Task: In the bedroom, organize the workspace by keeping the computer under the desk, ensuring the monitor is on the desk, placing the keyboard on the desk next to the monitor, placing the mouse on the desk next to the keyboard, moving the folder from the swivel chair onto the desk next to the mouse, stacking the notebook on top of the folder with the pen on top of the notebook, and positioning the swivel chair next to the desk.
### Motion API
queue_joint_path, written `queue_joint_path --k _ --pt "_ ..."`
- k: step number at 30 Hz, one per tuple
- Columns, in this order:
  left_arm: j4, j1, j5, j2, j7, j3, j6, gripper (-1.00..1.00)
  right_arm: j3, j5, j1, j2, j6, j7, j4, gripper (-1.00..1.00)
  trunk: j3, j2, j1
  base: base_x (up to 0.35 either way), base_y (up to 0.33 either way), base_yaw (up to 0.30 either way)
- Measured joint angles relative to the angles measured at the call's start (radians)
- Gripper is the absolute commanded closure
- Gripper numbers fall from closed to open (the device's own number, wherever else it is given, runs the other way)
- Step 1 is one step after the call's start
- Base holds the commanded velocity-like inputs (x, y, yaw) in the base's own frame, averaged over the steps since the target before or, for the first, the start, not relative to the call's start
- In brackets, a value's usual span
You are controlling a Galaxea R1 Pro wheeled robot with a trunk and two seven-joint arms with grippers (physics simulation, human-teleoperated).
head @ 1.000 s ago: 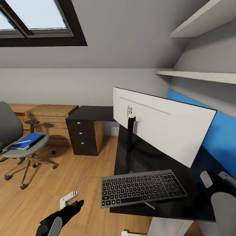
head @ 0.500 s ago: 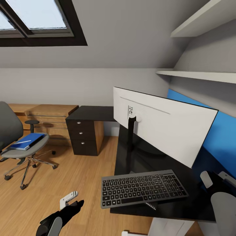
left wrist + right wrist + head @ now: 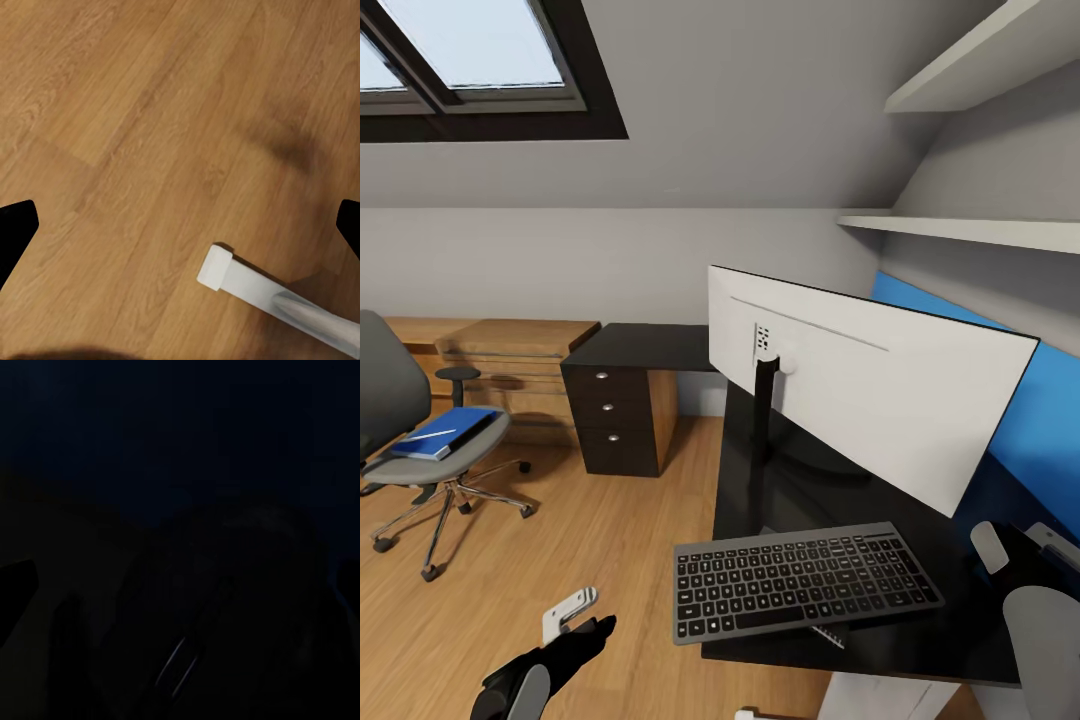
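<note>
Head view: keyboard [image 3: 805, 580] flat on black worktop [image 3: 660, 345], near edge, just before monitor [image 3: 865, 385] turned white back to camera. Folder [image 3: 442, 432] with pen [image 3: 430, 434] on it lies on swivel chair [image 3: 415, 440] seat, well apart across floor. Judged step: folder fetch; next calls for base travel to chair. Left end effector [image 3: 572, 612] low over floor, right end effector [image 3: 1015, 548] at worktop edge; grip state of either: cannot tell. Left wrist view adds wood floor [image 3: 135, 112] and white foot [image 3: 219, 267]; right wrist view dark.
</note>
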Motion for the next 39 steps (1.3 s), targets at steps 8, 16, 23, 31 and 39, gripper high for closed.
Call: queue_joint_path --k 8,16,23,31,39 --pt "0.0 0.0 0.0 -0.001 0.0 0.0 0.0 -1.0 0.0 0.0 0.0 0.0 0.0 0.0 0.0 -1.0 0.0 0.0 0.0 0.0 0.0 0.0" --pt "-0.001 0.0 0.001 -0.001 0.0 0.001 0.0 -1.0 0.002 0.007 0.0 0.0 0.001 -0.001 -0.001 -1.0 -0.009 -0.021 0.011 0.0 0.0 0.0" --pt "-0.001 0.0 0.002 -0.002 0.0 0.0 0.0 -1.0 0.002 0.008 0.0 0.0 0.002 -0.002 -0.001 1.0 -0.009 -0.021 0.011 0.0 0.0 0.0" --pt "-0.001 0.0 0.002 -0.002 -0.001 0.0 0.0 -1.0 0.002 0.006 0.0 0.0 0.001 -0.001 -0.001 1.0 -0.009 -0.021 0.011 0.0 0.0 0.0" --pt "-0.003 0.0 0.002 -0.002 -0.002 -0.001 0.0 -1.0 0.002 0.007 0.0 0.0 0.002 -0.001 -0.001 1.0 -0.009 -0.021 0.011 0.0 0.0 0.0"
